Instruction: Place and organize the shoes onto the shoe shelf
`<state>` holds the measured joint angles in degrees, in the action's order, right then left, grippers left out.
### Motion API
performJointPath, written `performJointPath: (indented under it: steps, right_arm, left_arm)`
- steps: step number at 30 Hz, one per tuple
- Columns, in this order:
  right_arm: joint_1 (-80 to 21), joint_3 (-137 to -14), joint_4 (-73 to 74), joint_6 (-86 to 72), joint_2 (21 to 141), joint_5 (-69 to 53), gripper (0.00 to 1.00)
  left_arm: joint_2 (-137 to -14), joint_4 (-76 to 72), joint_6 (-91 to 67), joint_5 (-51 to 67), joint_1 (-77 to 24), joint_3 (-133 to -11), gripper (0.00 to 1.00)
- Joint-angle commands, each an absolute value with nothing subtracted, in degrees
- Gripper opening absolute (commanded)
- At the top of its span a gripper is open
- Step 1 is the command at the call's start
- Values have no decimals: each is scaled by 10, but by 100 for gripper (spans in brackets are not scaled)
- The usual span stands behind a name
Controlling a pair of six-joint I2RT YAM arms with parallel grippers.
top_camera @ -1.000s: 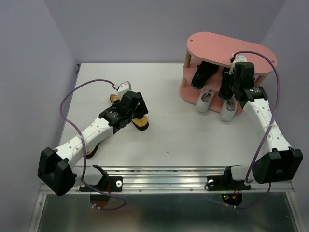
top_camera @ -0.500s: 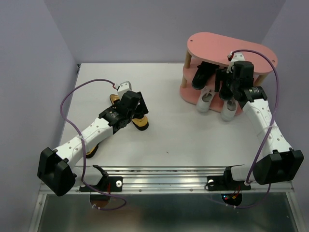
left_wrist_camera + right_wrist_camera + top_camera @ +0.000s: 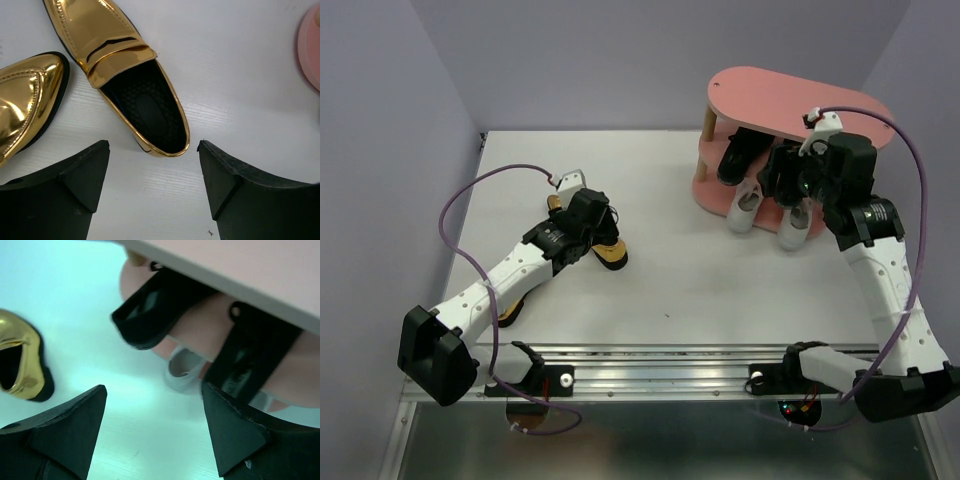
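White table (image 3: 720, 270): shiny gold shoe (image 3: 112, 42), black insole.

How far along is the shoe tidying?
Four of six look done: black shoes on the middle tier of the shelf, white sneakers on the bottom one. Nothing is gripped; the left claw hangs open over the gold shoes on the table, the right claw open by the shelf. Left: the gold pair.

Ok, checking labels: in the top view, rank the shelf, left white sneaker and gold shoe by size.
1. shelf
2-3. left white sneaker and gold shoe, unranked: both partly hidden, by shelf and left arm.
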<state>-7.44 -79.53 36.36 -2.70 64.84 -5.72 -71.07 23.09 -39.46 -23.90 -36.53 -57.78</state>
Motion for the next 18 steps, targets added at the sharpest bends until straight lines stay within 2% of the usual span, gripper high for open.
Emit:
performJointPath:
  steps: [1,5,11,13,18]
  right_arm:
    - [-176,-813,383,-58,661,-96,82]
    - [-334,-826,364,-80,703,-8,82]
    - [-478,-826,301,-93,823,85,82]
    - [-491,-827,281,-104,852,115,82]
    - [-497,-831,216,-134,913,88,83]
  left_arm:
    - [-684,288,-400,-273,-338,-623,82]
    - [-660,322,-385,-286,-310,-656,82]
    - [-621,379,-373,-311,-230,-693,82]
    - [-603,391,-362,-334,-198,-700,82]
    - [-566,391,-337,-362,-172,-710,82]
